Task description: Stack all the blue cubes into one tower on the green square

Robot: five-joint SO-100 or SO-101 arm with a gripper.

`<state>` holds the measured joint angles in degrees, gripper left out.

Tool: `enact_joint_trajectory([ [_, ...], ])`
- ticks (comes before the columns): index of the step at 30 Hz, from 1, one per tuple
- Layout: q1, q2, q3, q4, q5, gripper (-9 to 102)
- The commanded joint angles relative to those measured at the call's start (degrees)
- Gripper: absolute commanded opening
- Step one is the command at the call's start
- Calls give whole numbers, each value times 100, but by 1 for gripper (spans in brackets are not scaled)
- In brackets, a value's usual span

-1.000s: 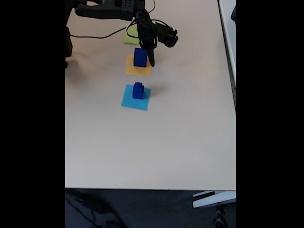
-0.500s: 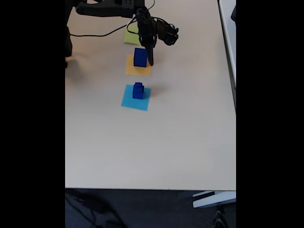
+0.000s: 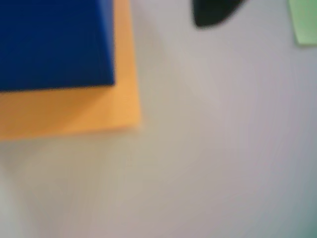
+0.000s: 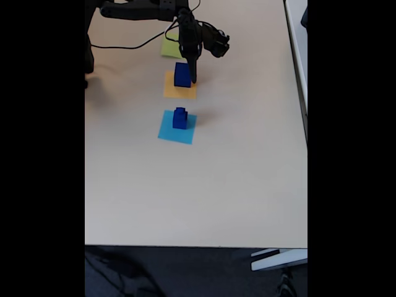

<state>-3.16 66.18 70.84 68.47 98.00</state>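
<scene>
A large blue cube (image 4: 182,74) sits on the orange square (image 4: 179,90). Two smaller blue cubes (image 4: 180,117) stand stacked on the light-blue square (image 4: 177,129). The green square (image 4: 171,47) lies at the far end, partly under the arm. My gripper (image 4: 192,77) hangs low at the large cube's right side, one dark finger close against it. The wrist view has the large cube (image 3: 54,42) at top left on the orange square (image 3: 69,111), a dark fingertip (image 3: 213,12) at the top and the green square (image 3: 304,22) at top right. The second finger is hidden.
The three paper squares lie in a row down the pale table (image 4: 235,173). A black cable (image 4: 124,46) runs across the far left by the arm's base. The table's right edge (image 4: 303,93) and front edge bound the surface.
The gripper has shifted slightly left and up the picture, closing in on the large cube's right side. The cubes and squares have not moved.
</scene>
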Motion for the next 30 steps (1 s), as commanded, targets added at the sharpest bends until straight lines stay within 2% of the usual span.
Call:
enact_joint_trajectory([
  [1,-62,79,-9,158,-35,46],
  [19,-26,141,475,396,-246,46],
  [30,-18,141,483,396,-105,31],
])
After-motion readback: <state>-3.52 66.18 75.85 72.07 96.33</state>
